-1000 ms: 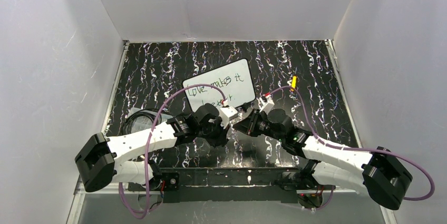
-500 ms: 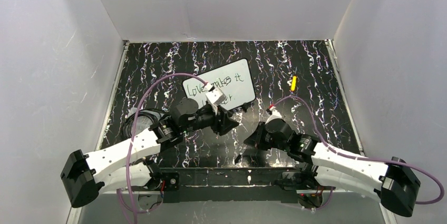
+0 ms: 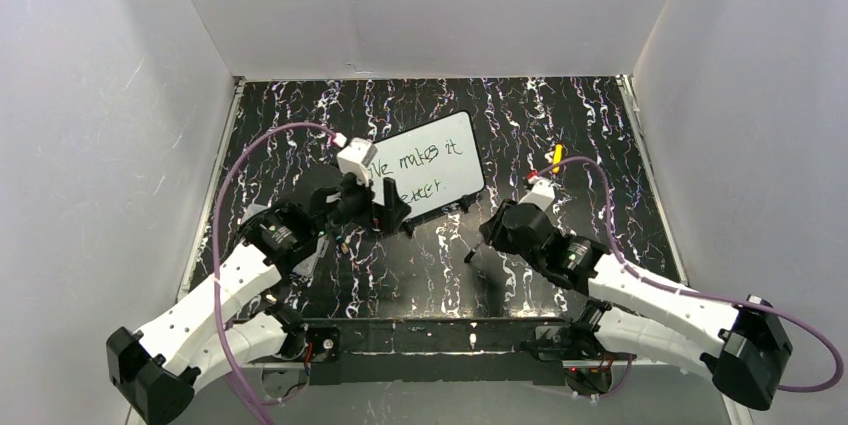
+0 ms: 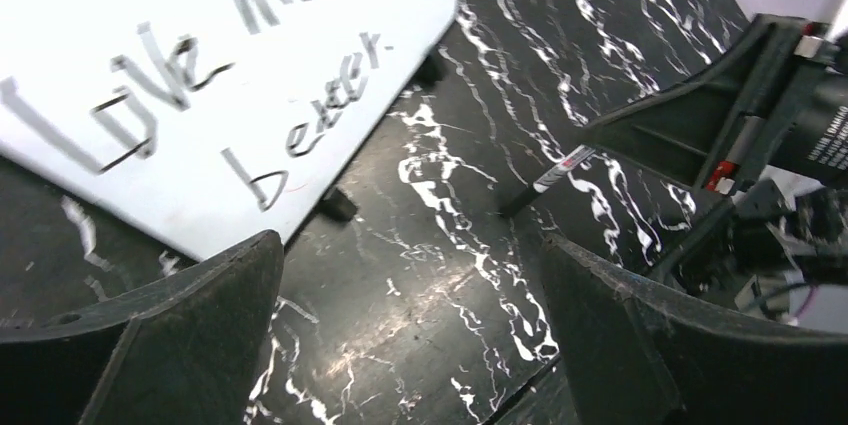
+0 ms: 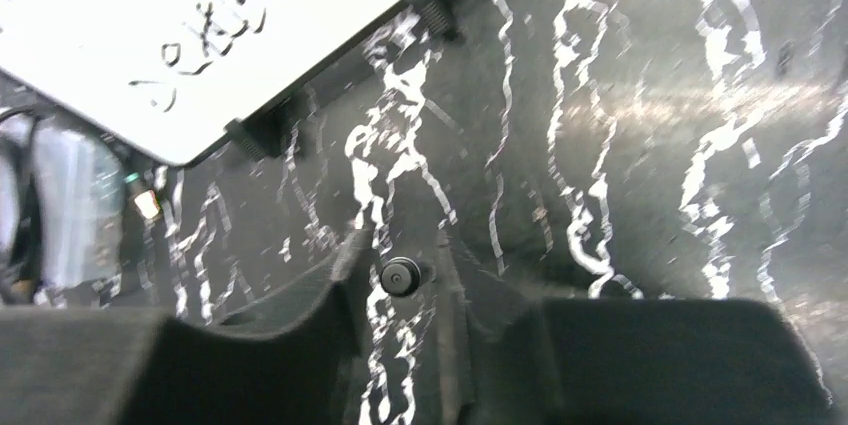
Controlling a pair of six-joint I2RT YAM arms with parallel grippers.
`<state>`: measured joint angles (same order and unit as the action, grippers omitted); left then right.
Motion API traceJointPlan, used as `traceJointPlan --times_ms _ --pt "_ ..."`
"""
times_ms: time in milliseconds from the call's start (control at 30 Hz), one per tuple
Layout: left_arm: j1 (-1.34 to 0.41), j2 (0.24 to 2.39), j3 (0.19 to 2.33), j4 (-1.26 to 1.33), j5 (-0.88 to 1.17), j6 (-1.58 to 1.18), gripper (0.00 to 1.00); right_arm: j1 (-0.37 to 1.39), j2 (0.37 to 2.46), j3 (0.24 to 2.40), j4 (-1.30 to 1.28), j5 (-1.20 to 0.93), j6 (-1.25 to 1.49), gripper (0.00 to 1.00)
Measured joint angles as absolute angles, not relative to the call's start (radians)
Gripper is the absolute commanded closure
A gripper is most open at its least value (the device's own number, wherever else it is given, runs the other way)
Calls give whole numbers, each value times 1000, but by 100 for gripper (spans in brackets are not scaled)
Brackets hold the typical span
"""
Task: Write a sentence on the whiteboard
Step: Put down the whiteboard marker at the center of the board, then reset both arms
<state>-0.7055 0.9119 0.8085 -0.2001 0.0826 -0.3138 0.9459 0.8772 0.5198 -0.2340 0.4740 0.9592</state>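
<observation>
The whiteboard (image 3: 440,150) sits mid-worktop toward the far edge, and its sentence looks finished to me. My left gripper (image 4: 410,255) has swung to the board's left corner, fingers wide and empty. The right gripper (image 5: 440,295) has backed off, releasing the marker (image 4: 548,177).

Object: whiteboard (image 3: 447,171), a white rectangle with rounded corners, a thin black rim and small black clip feet along its near edge.
Pose: lying flat, turned so its right end sits farther back than its left.
Place: middle of the dark marbled table (image 3: 560,115).
Writing: two lines of dark handwriting, "Love makes it" above "better."
</observation>
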Motion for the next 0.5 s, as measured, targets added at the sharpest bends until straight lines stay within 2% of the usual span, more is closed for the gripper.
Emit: traceJointPlan --times_ms 133,233,500 --pt "-617 865 812 -265 49 -346 2 846 957 563 -236 457 881 19" --pt "-564 835 830 -309 8 -360 2 757 978 567 -241 430 825 3" --pt "-474 707 831 -380 -241 -356 2 672 945 629 -322 514 653 1"
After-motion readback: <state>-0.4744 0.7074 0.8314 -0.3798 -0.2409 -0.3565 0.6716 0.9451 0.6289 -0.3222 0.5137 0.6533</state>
